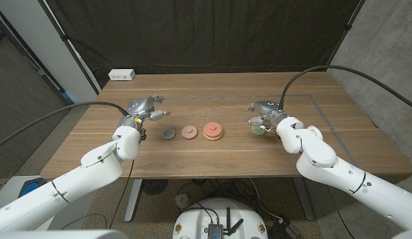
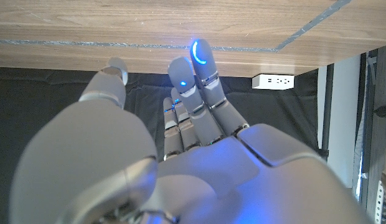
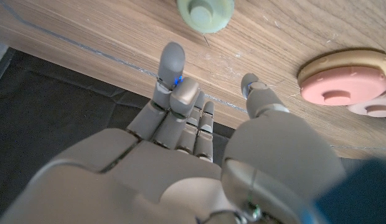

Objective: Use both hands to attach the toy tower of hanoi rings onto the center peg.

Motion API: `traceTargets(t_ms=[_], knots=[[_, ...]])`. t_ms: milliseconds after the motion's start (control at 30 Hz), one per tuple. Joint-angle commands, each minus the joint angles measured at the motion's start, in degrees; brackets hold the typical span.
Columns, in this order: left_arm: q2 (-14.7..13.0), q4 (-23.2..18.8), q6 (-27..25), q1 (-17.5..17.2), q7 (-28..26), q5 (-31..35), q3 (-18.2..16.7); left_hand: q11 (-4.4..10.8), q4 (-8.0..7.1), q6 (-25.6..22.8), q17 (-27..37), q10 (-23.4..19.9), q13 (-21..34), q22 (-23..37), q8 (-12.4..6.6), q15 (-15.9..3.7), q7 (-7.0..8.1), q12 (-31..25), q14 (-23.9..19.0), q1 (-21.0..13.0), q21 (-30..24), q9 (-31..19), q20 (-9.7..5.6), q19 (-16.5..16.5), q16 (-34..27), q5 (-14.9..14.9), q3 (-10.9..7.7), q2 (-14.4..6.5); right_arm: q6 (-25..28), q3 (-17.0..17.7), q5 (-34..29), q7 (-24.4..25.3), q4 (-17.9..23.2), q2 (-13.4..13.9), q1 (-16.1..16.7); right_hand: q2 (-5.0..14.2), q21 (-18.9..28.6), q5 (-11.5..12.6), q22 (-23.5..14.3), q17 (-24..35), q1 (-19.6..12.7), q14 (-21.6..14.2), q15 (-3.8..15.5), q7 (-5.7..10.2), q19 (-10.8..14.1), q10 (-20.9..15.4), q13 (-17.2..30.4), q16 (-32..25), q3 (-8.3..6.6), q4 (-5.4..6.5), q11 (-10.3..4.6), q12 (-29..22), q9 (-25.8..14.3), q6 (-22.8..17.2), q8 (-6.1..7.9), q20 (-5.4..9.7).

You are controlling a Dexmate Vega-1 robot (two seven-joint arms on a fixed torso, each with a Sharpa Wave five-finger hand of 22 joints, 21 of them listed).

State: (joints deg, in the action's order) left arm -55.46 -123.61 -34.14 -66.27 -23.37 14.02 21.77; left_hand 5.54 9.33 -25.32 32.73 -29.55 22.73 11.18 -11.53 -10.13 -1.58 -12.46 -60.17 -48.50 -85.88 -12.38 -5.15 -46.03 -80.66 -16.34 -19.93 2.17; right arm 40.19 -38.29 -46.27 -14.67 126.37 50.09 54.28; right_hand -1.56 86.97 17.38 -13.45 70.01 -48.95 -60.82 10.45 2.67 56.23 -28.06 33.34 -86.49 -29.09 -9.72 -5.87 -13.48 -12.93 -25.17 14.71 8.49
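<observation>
Wood-grain table (image 1: 212,159) before black curtain (image 1: 206,33) carries round, smooth dark (image 1: 168,134), pink (image 1: 189,132), pink-on-tan (image 1: 213,130) and green (image 1: 258,130) rings; left hand (image 1: 142,110) and right hand (image 1: 264,113) empty, fingers loosely apart.

The grey-and-white left hand (image 1: 142,110) hovers with fingers (image 2: 202,68) extended and close together, thumb apart — holding nothing. The matching right hand (image 1: 267,114) also reaches forward, fingers (image 3: 171,65) stretched, thumb spread; it seems empty. Both white arms bend inward at the elbows.
</observation>
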Motion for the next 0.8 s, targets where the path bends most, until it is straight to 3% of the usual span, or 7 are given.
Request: traceTargets(t_ms=[33,367,800], knots=[[-0.03,-0.37,-0.49,0.66,0.52,0.58,0.6,0.0,-0.01,0.24,0.19,0.1,0.07,0.01,0.13,-2.32,-0.14,0.13,0.3,-0.58,-0.44,-0.15,-6.78,0.26,-0.21,-0.19,-0.44,0.34,0.63,1.49,2.18,4.77,-0.68,2.12,2.53,-0.44,0.03,-0.03,-0.15,0.14,-0.45,0.05,2.03,0.0,0.08,-0.54,0.22,-0.02,-0.55,-0.07,0.02,0.02,-0.24,-0.76,0.26,4.06],[-0.44,-0.47,-0.71,1.4,1.62,0.76,0.97,-0.1,-0.03,0.41,-0.25,0.38,0.13,-0.06,0.11,-2.32,-0.18,0.13,0.63,-0.5,-0.46,-0.13,-6.78,0.58,0.07,-0.21,-0.4,0.43,1.58,0.97,2.52,6.59,-1.07,2.78,2.84,-0.42,0.04,-0.11,-0.11,0.33,-0.64,-0.16,1.97,0.0,-0.14,-0.67,0.47,-0.31,-0.75,0.05,0.02,0.05,-0.31,-0.9,0.24,4.0],[-4.72,-1.8,-1.03,2.86,7.21,1.22,1.73,0.22,0.02,-0.08,-0.52,0.12,0.23,-0.09,-0.17,-2.33,0.18,-0.08,0.71,-0.57,-0.57,-0.25,-6.79,0.79,0.06,-0.25,-0.41,0.45,3.13,0.02,2.93,7.7,-0.88,2.18,2.59,-0.32,0.05,-0.18,-0.05,0.13,-0.52,0.19,1.95,0.04,-0.44,-1.05,0.7,-0.03,-0.88,0.26,0.07,-0.01,-0.37,-0.95,0.17,3.96]])
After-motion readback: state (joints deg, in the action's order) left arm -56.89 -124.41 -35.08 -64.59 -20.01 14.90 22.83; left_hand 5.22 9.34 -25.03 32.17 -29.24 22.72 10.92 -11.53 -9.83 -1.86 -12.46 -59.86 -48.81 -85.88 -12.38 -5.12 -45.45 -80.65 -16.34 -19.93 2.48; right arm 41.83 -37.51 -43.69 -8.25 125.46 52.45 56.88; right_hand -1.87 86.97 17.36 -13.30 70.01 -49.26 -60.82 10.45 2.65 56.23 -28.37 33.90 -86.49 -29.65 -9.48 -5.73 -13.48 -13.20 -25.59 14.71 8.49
